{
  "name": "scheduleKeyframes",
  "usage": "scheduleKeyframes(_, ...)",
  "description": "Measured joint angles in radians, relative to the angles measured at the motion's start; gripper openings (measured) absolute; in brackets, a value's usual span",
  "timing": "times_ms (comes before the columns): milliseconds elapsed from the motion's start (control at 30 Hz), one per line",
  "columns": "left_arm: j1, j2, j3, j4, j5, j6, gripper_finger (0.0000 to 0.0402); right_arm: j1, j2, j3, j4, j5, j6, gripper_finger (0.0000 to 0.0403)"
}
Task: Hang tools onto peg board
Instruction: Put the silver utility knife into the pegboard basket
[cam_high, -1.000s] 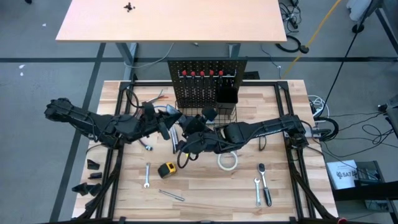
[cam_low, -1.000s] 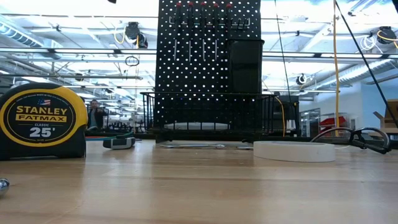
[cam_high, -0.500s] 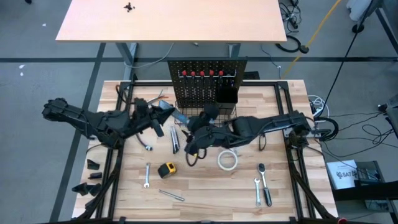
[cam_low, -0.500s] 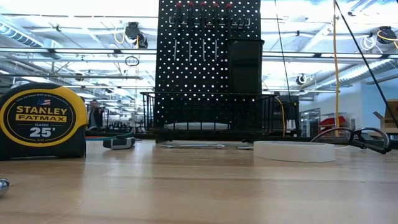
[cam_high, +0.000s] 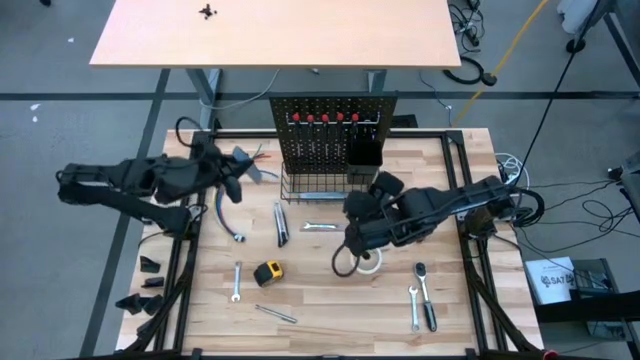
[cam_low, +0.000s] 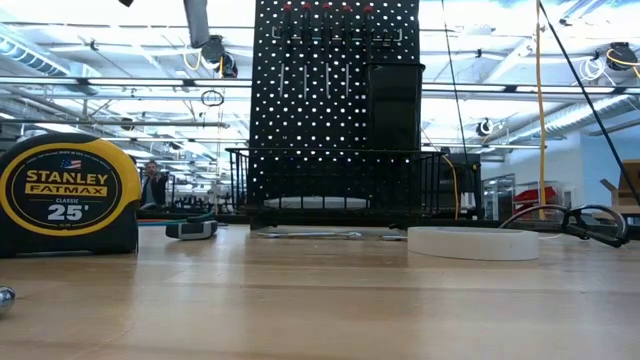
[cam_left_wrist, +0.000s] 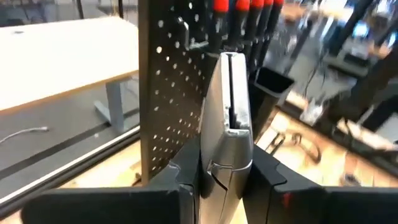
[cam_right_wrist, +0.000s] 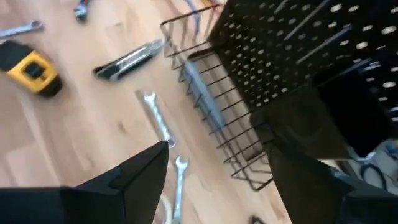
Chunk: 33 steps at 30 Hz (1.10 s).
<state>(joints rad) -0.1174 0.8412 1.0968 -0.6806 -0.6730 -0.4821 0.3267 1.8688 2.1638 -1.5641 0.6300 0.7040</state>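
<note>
Grey utility knife (cam_left_wrist: 229, 118) clamped in left claw (cam_high: 243, 163) (now lifted away), right claw (cam_high: 352, 243) widened, withdrawn.

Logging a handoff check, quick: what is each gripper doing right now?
Left gripper: shut on a grey utility knife, held up near the peg board.
Right gripper: open, holding nothing, above the table by the wire basket.

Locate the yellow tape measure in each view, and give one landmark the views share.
High view: tape measure on the table, near its front, left of centre.
Low view: large, at far left.
Left wrist view: not in it.
Right wrist view: by the left edge.
Shared landmark: the peg board, in all four views.
</note>
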Motion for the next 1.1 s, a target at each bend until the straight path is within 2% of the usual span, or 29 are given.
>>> scheduleKeyframes(133, 0.078, 0.080, 0.099, -0.102, 0.143, 0.063, 0.0066, 0.009, -0.034, -0.081, 0.007, -0.067, -0.007, 0.0270)
scheduleKeyframes(267, 0.133, 0.198, 0.203, -0.199, 0.260, 0.136, 0.0066, 0.009, -0.108, -0.254, 0.060, -0.143, 0.018, 0.0270)
scheduleKeyframes(433, 0.170, 0.364, 0.320, -0.289, 0.378, 0.239, 0.0066, 0.006, -0.259, -0.573, 0.371, -0.268, 0.020, 0.0270)
scheduleKeyframes(600, 0.185, 0.520, 0.412, -0.311, 0.475, 0.335, 0.0066, 0.002, -0.386, -0.859, 0.731, -0.325, 0.033, 0.0270)
scheduleKeyframes(800, 0.185, 0.687, 0.519, -0.336, 0.484, 0.431, 0.0066, 0.002, -0.448, -1.067, 0.952, -0.324, 0.092, 0.0270)
scheduleKeyframes(1100, 0.181, 0.857, 0.586, -0.331, 0.396, 0.540, 0.0066, 0.000, -0.451, -1.232, 1.255, -0.349, 0.101, 0.0270)
